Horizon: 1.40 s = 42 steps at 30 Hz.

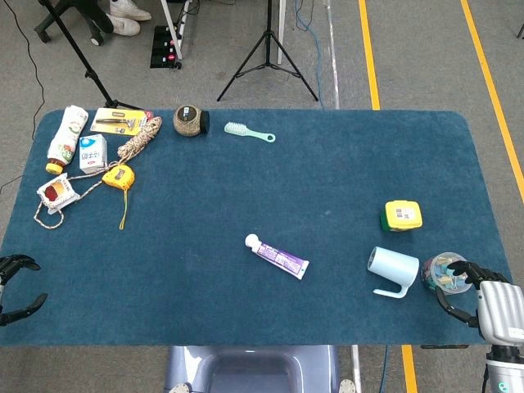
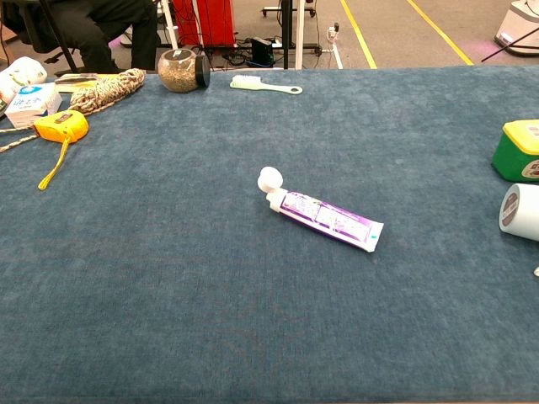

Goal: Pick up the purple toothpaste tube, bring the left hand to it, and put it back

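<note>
The purple toothpaste tube [image 1: 278,256] [image 2: 324,213] lies flat on the blue table mat, white cap toward the back left, near the middle front. My left hand [image 1: 15,288] hovers at the table's front left corner, fingers apart and empty, far from the tube. My right hand [image 1: 483,296] sits at the front right corner with fingers spread, holding nothing, beside a small clear bowl [image 1: 444,272]. Neither hand shows in the chest view.
A light blue mug [image 1: 392,269] lies right of the tube; a yellow-green box [image 1: 401,215] [image 2: 519,150] stands behind it. At the back left are a yellow tape measure [image 1: 119,176] [image 2: 61,127], rope, bottle, carton and jar [image 1: 188,120]. A mint brush [image 1: 248,132] lies at the back.
</note>
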Tool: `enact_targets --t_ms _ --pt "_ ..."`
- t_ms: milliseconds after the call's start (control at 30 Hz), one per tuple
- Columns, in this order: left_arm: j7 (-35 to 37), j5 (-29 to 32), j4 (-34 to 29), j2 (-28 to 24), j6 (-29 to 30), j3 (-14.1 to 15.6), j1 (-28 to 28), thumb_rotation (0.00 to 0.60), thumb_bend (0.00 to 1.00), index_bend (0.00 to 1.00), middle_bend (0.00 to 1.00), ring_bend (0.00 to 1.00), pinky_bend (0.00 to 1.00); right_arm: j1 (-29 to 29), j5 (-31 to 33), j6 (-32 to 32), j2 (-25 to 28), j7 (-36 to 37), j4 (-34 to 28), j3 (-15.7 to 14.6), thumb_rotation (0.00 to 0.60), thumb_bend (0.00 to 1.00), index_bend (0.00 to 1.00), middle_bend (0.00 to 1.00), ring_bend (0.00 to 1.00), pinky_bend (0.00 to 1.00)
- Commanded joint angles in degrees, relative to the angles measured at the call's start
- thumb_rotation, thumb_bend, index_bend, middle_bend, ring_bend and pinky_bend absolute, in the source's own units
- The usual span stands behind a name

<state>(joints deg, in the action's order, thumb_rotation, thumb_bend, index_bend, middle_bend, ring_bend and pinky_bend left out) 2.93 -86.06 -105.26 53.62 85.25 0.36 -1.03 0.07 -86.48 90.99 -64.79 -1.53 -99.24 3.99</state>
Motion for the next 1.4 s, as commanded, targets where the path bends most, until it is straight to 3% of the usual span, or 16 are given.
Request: enact_targets --t_ms 33,700,867,1100,1400 --pt "0.2 0.0 -0.1 0.0 -0.4 0.0 -0.3 0.582 0.21 0.37 0.33 0.27 0.30 -0.1 0.2 -0.4 0.3 1.0 -0.4 -0.2 0.337 0.41 0.36 0.44 0.49 0.46" --pt "0.5 -1.7 -0.4 -1.3 1.9 -1.9 -1.2 0.579 0.21 0.36 0.33 0.27 0.30 0.4 -1.3 -1.2 0.4 2.1 -0.9 -0.3 0.337 0.41 0.34 0.44 0.49 0.45" --pt "0.5 -2.3 -0.9 -2.0 1.7 -2.5 -2.0 0.581 0.21 0.36 0.33 0.27 0.30 3.4 -3.8 -5.0 0.2 2.2 -2.7 -0.5 0.334 0.41 0.33 0.43 0.49 0.45" --pt "-0.4 -1.6 -1.8 -2.5 1.2 -3.9 -3.3 0.580 0.21 0.35 0.33 0.27 0.30 8.8 -5.0 -10.4 -1.2 0.7 -5.8 1.5 0.334 0.41 0.32 0.41 0.48 0.45" --pt "-1.1 -0.5 -2.3 -3.3 -0.2 -6.4 -6.1 0.580 0.21 0.35 0.33 0.27 0.30 18.5 -0.5 -23.9 -6.7 -5.7 -7.5 3.8 0.269 0.41 0.20 0.31 0.36 0.36"
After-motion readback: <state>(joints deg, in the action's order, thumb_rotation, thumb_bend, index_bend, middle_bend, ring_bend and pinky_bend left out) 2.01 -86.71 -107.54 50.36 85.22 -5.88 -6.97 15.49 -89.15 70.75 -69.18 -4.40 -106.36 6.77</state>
